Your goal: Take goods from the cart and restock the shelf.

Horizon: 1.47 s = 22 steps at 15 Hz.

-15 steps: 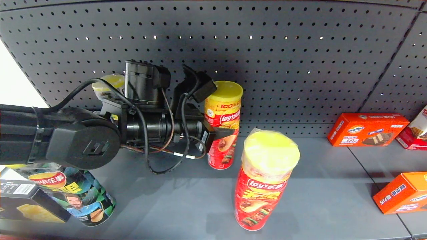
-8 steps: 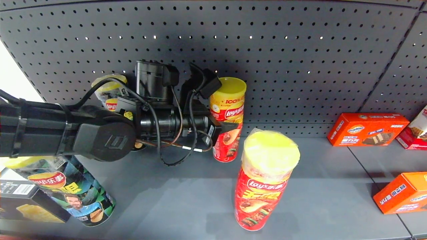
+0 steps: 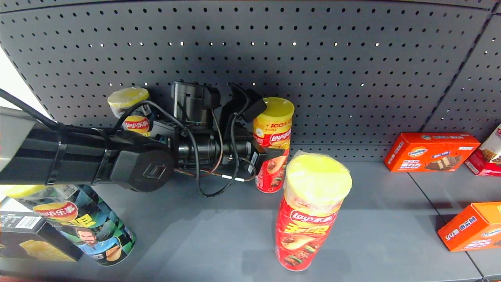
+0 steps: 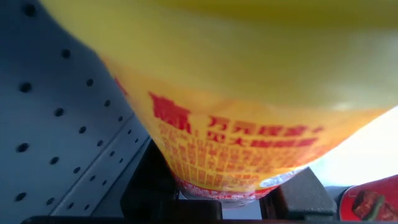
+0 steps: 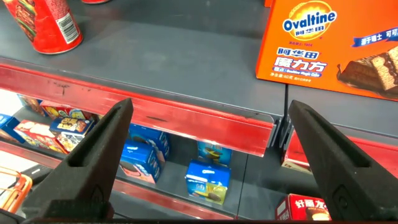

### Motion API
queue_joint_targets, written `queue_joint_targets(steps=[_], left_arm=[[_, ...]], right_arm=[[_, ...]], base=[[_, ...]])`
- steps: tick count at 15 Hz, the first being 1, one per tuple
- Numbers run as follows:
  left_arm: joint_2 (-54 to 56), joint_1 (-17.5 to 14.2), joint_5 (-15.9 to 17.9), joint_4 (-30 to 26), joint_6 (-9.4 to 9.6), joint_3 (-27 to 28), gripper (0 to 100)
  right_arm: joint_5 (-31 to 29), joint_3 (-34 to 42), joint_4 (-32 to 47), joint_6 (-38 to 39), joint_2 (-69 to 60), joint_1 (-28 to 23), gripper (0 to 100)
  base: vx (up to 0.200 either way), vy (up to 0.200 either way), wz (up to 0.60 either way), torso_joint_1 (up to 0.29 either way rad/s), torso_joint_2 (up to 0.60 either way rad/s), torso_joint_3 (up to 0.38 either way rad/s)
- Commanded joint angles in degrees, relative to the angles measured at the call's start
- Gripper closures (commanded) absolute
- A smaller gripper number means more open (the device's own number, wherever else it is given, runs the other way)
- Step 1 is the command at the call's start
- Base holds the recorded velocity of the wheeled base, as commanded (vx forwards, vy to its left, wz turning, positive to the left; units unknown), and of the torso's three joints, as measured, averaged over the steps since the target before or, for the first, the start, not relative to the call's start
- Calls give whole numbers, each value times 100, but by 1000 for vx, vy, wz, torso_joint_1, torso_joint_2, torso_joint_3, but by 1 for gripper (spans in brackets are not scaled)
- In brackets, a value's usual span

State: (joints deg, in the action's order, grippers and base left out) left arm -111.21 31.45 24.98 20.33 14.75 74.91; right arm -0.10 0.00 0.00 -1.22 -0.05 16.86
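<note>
**Left gripper [image 3: 270, 154] setting a can [image 3: 273, 125] at the back of the shelf [image 3: 219, 235].** The claw pinches the can at mid-height, one finger on each side. In the left wrist view the can's yellow wall lies close against the camera.

Over the last second the left arm [image 3: 78, 160] reaches farther in. It carries the can toward the robot's right and back toward the pegboard [image 3: 313, 58]. The can now stands roughly upright, just beside the pegboard and behind the wrapped can [image 3: 309, 219]. As the arm advances, a third can [image 3: 131, 107] at the left rear comes into fuller view. Whether the held can's base touches the shelf cannot be told.

The right gripper [image 5: 210, 109] hangs in front of the shelf's front rail, its claw spread wide and empty. An orange box [image 5: 323, 50] stands on the shelf just beyond it.

Judgement: the carry looks essentially complete, and the placing step appears to be in its last phase. What likely remains is to settle the base, release, and withdraw the arm without brushing the wrapped can.
</note>
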Motion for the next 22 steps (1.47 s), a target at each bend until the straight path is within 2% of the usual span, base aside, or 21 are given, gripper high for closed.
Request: queue_joint_targets(steps=[1, 3, 4, 5, 6, 13, 15, 18, 22], left_arm=[[-58, 1, -11, 6, 2, 6, 100], [-93, 1, -2, 23, 2, 6, 100], [-208, 10, -11, 313, 2, -3, 100], [-208, 19, -11, 331, 2, -29, 100], [-208, 19, -19, 340, 2, -3, 0], [109, 10, -37, 331, -7, -117, 0], [399, 98, -63, 331, -16, -416, 0], [768, 203, -424, 322, -25, -864, 0], [1199, 230, -705, 269, -34, -1409, 0]], right_arm=[[1, 0, 0, -1, 5, 2, 0], [1, 0, 0, -1, 5, 2, 0], [1, 0, 0, -1, 5, 2, 0], [1, 0, 0, -1, 5, 2, 0], [1, 0, 0, -1, 5, 2, 0], [1, 0, 0, -1, 5, 2, 0], [1, 0, 0, -1, 5, 2, 0], [1, 0, 0, -1, 5, 2, 0], [1, 0, 0, -1, 5, 2, 0]], base=[[0, 0, 0, 0, 0, 0], [0, 0, 0, 0, 0, 0], [0, 0, 0, 0, 0, 0], [0, 0, 0, 0, 0, 0], [0, 0, 0, 0, 0, 0], [0, 0, 0, 0, 0, 0], [0, 0, 0, 0, 0, 0], [0, 0, 0, 0, 0, 0], [0, 0, 0, 0, 0, 0]])
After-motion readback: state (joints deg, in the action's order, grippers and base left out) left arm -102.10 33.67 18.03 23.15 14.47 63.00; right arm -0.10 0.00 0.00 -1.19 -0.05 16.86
